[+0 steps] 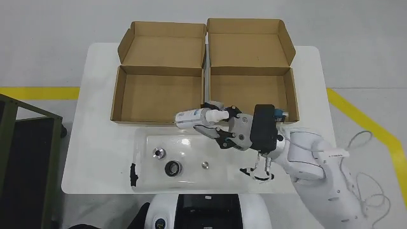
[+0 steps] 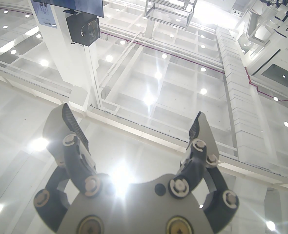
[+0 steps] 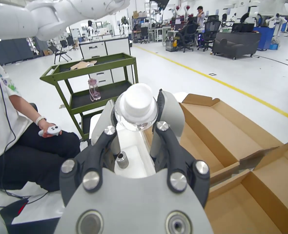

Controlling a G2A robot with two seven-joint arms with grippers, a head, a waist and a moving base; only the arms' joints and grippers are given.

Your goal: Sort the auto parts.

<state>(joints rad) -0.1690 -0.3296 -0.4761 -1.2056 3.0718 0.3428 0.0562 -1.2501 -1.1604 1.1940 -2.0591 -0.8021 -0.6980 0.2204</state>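
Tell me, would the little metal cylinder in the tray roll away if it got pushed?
Probably not while upright: the metal cylinder stands on end on the tray floor, so it would likely slide. Knocked over, its round side could roll. It is shiny metal, so probably heavy for its size.

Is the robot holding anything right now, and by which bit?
Yes: the right gripper clamps a white bottle by the sides of its wider clear shoulder. The left gripper is open and empty.

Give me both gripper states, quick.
Left gripper: open, empty.
Right gripper: closed on a white cylindrical bottle.
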